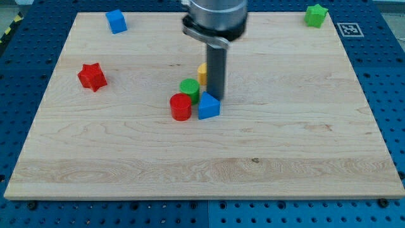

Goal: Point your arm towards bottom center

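The tip (pixel 216 97) is moving near the board's (pixel 304 158) middle, touching the blue block (pixel 208 106) below-left; green cylinder (pixel 189 88), red cylinder (pixel 180 107), yellow block (pixel 202 73) are clustering left. No pincer is showing.

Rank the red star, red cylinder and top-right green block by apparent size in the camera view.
1. red star
2. red cylinder, close to the star, so unsure
3. green block, smallest, though farthest from the camera
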Robot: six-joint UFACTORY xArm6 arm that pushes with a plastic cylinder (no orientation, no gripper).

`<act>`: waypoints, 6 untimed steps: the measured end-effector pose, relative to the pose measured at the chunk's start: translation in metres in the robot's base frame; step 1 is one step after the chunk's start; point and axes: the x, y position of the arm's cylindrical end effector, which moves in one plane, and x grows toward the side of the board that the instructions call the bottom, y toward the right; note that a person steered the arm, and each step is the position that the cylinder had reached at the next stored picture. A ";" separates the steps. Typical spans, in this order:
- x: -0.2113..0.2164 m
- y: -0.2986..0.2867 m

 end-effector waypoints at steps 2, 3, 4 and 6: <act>0.076 0.050; 0.103 0.028; 0.109 -0.008; 0.082 -0.067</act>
